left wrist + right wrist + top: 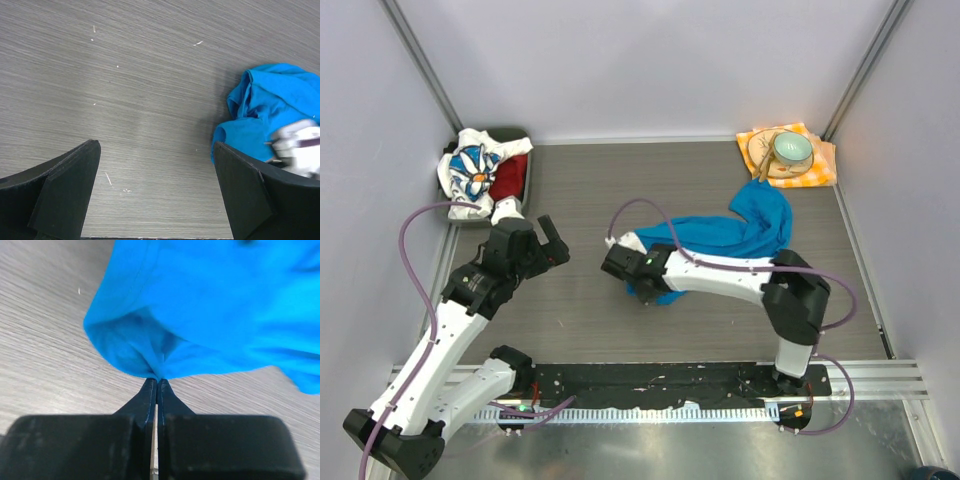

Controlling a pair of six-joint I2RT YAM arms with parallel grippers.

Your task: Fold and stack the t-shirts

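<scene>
Right pincer (156, 381) pinching blue t-shirt (745, 225); left pincer (156, 147) spread.
Right arm reaches leftward, low over the worktop (620, 180), its forearm passing over the crumpled shirt at centre-right. Left arm is bent and angled inward, hovering empty near the shirt's edge.

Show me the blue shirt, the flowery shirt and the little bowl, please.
blue t-shirt (760, 222): top view, on its bunched far part.
daisy t-shirt (470, 168): top view, on a printed blue flower.
bowl (791, 149): top view, on its pale green inside.
</scene>
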